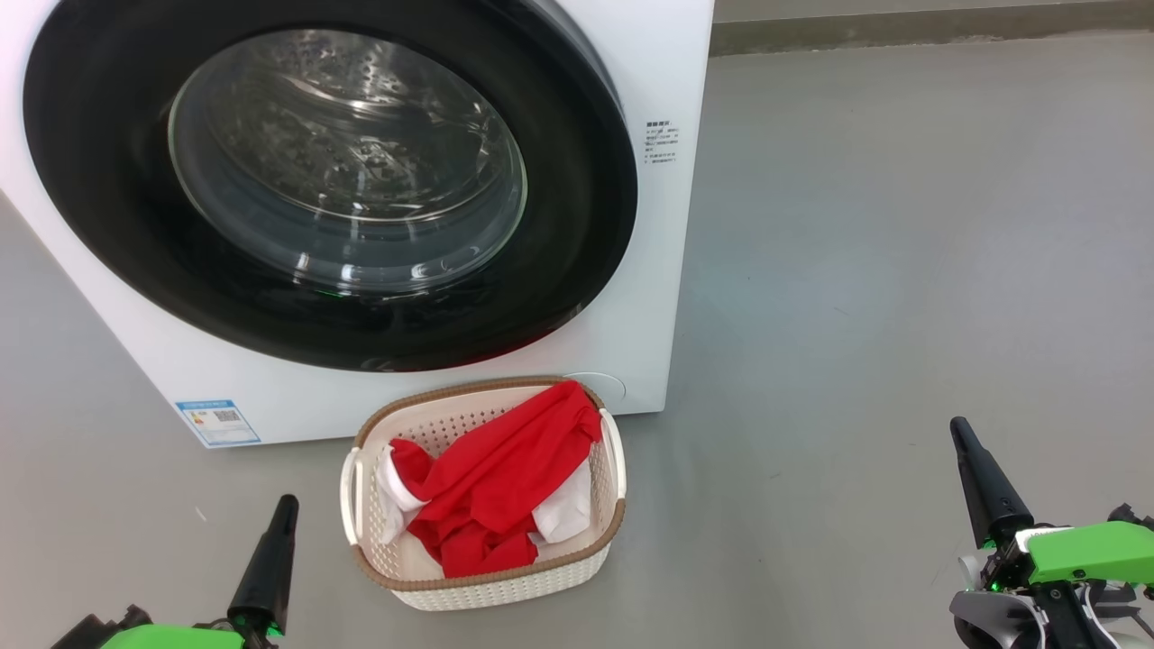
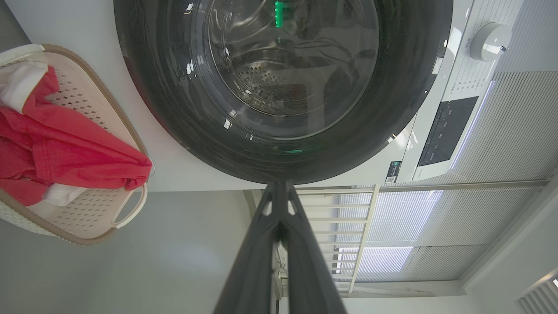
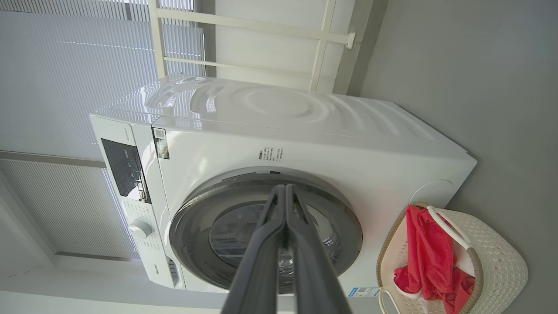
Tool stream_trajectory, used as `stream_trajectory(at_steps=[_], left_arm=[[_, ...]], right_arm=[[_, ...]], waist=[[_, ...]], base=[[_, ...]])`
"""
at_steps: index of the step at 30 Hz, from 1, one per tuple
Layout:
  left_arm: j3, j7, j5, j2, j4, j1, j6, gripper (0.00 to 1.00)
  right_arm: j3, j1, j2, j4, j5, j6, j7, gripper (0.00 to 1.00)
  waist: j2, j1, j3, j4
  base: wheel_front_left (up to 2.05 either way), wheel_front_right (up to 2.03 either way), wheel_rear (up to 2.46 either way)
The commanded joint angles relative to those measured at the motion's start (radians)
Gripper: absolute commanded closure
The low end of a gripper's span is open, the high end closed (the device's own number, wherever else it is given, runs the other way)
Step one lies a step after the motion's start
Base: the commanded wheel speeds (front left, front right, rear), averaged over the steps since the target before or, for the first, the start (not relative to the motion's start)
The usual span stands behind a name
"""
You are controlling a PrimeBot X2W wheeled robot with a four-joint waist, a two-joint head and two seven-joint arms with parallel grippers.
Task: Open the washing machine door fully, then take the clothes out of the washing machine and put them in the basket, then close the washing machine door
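The white washing machine (image 1: 667, 225) fills the upper left of the head view, and its black-rimmed glass door (image 1: 343, 171) lies flush against the front, shut. Red and white clothes (image 1: 496, 487) lie in the cream basket (image 1: 505, 590) on the floor just before the machine. My left gripper (image 1: 287, 505) is shut at the lower left, left of the basket, holding nothing. My right gripper (image 1: 957, 428) is shut at the lower right, well away from the basket, also empty. The left wrist view shows the door (image 2: 279, 144) close ahead and the clothes (image 2: 65, 148) in the basket (image 2: 87, 237). The right wrist view shows the machine (image 3: 305, 131), door (image 3: 196, 222) and basket (image 3: 501, 266).
Grey floor (image 1: 902, 270) stretches to the right of the machine, with a wall base (image 1: 902, 31) at the back. A control panel (image 2: 444, 131) and dial (image 2: 488, 41) sit on the machine's front. White window blinds (image 3: 52, 87) and a white rail (image 3: 261, 26) stand behind the machine.
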Motion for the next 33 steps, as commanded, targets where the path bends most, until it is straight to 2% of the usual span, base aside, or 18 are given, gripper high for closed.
stream_trajectory(at_steps=[1, 33], left_arm=[[0.036, 0.005, -0.007, 0.009, -0.02, -0.04, -0.007, 1.0], [0.036, 0.005, -0.007, 0.009, -0.021, -0.04, -0.007, 1.0]], right_arm=[[0.02, -0.041, -0.011, -0.025, 0.002, -0.001, 0.006, 1.0], [0.012, -0.041, -0.005, -0.025, -0.005, -0.001, 0.013, 1.0]], waist=[[0.0, 0.0, 0.0, 0.0], [0.0, 0.0, 0.0, 0.0]], base=[[0.0, 0.0, 0.0], [0.0, 0.0, 0.0]])
